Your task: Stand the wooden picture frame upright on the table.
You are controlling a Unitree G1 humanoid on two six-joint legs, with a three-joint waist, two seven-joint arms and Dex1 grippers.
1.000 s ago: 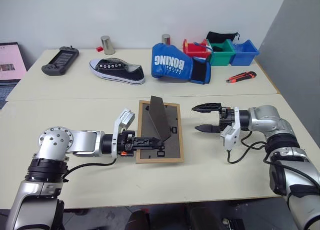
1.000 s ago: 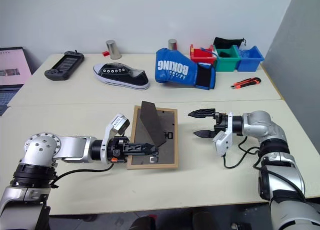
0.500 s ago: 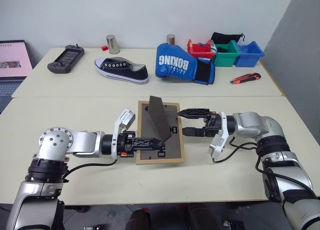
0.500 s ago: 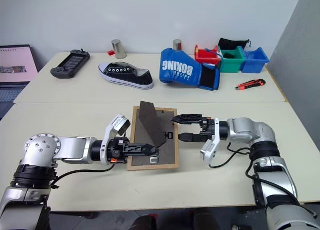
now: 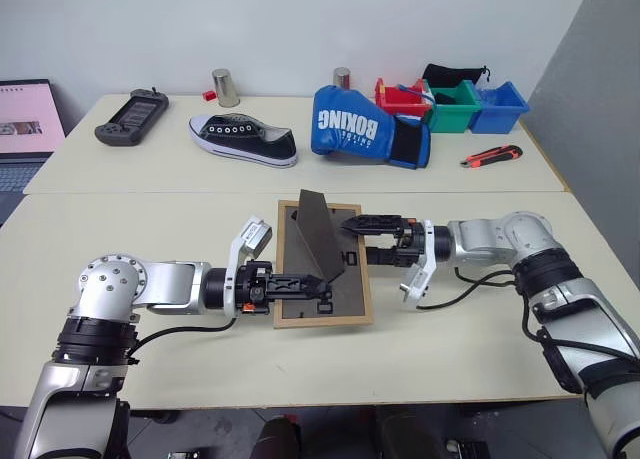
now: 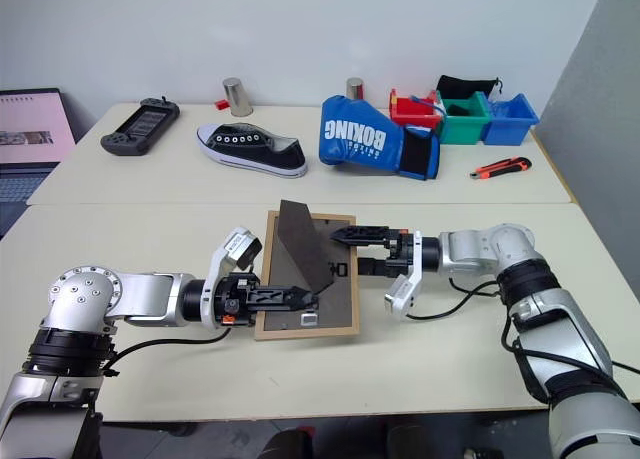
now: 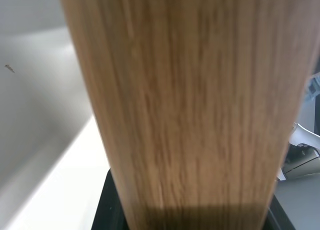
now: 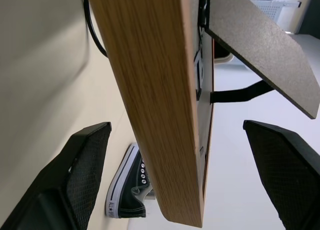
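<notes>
The wooden picture frame (image 5: 343, 291) is face down over the table (image 5: 150, 219), dark back board up, with its prop leg (image 5: 318, 237) swung up. I cannot tell whether it rests on the table or hangs just above it. My left gripper (image 5: 318, 286) reaches in from the left and is shut on the frame's near left part; its wood edge (image 7: 190, 104) shows close up in the left wrist view. My right gripper (image 5: 366, 240) comes level from the right, open, one finger above and one below the frame's right edge (image 8: 160, 89). Neither finger (image 8: 85, 170) touches the wood.
On the far panel lie a game controller (image 5: 132, 117), a black-and-white shoe (image 5: 245, 141), a blue boxing glove (image 5: 360, 127), two metal cups (image 5: 226, 87), coloured bins (image 5: 455, 104) and a box cutter (image 5: 488, 156). A laptop (image 5: 25, 119) sits at the far left.
My right gripper has moved left, rolled, and now straddles the frame's right edge, still open. The left gripper and the frame have kept still.
</notes>
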